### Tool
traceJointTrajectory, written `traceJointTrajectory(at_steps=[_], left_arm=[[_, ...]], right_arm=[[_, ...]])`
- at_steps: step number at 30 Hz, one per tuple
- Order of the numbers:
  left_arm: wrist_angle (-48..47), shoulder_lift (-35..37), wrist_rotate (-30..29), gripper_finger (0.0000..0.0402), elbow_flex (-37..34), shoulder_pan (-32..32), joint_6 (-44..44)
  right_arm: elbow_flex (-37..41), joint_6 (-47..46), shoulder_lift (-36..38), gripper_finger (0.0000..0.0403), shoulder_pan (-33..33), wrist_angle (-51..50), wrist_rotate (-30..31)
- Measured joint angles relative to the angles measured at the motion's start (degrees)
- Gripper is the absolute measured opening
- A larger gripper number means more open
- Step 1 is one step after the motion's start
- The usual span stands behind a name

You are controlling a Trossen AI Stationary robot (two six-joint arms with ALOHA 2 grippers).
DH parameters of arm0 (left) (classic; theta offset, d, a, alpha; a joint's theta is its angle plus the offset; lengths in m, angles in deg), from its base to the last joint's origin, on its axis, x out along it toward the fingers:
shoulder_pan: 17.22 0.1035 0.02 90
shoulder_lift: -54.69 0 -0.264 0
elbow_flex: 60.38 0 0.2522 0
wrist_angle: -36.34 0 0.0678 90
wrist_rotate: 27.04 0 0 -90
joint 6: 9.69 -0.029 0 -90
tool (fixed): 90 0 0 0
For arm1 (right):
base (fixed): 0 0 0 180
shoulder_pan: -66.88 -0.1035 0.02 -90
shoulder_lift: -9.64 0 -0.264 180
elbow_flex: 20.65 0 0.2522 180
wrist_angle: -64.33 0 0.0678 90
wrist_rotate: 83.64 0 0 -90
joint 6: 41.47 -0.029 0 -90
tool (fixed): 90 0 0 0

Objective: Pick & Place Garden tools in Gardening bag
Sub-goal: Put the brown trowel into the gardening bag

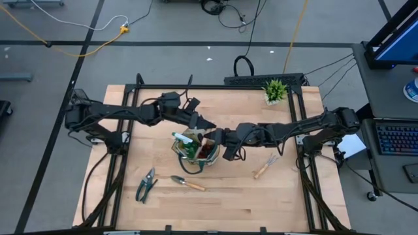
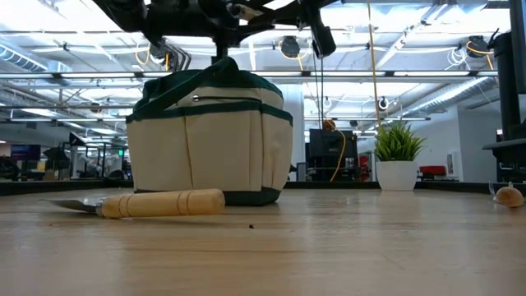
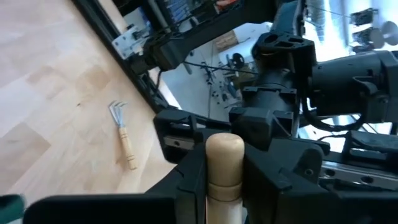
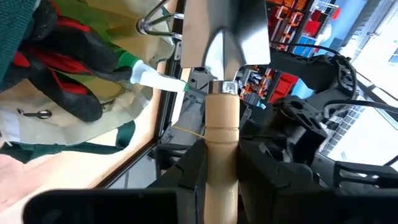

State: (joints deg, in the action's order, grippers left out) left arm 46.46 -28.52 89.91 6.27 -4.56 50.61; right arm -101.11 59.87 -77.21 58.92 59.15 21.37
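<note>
Wood table (image 1: pixel 261 202); grey floor; bright hall behind gardening bag (image 2: pixel 209 140).

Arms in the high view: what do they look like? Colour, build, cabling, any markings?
Both arms, left arm and right arm, are dark, near black, built of chunky jointed segments. Loose black cables loop along the links and trail off toward the table frame. Each ends in a two-finger hand: the left hand and right hand have blocky matte-black fingers. No markings or labels are readable in any view.
</note>
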Motion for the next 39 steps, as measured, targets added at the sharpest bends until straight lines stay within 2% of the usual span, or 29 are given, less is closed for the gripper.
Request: traceJointTrajectory(at_steps=[8,14,22,28,32,39], left_arm=[[0.5,-0.8,1.7,0.0095,0.0,-0.1,1.5],[0.6,-0.8,3.7,0.0069,0.0,-0.1,0.9],[0.5,-0.8,3.6,0.0069,0.0,0.6,-0.2],[1.0,-0.7,3.7,0.0069,0.0,1.2,-1.0],[1.7,-0.3,3.6,0.0069,0.0,1.6,-1.7],[1.6,-0.3,3.6,0.0069,0.0,2.9,-1.9]], right_arm=[[0.0,0.1,-0.1,0.0059,0.0,0.5,-0.7],[0.0,0.0,-0.1,0.0059,0.0,0.4,-0.7],[0.0,-0.1,-0.1,0.006,0.0,0.2,-0.1],[0.0,-4.7,-0.2,0.0093,0.1,0.2,0.6],[-0.1,-4.8,-0.1,0.0115,0.1,0.5,3.2],[-0.1,-5.2,-0.1,0.0133,0.0,0.2,4.2]])
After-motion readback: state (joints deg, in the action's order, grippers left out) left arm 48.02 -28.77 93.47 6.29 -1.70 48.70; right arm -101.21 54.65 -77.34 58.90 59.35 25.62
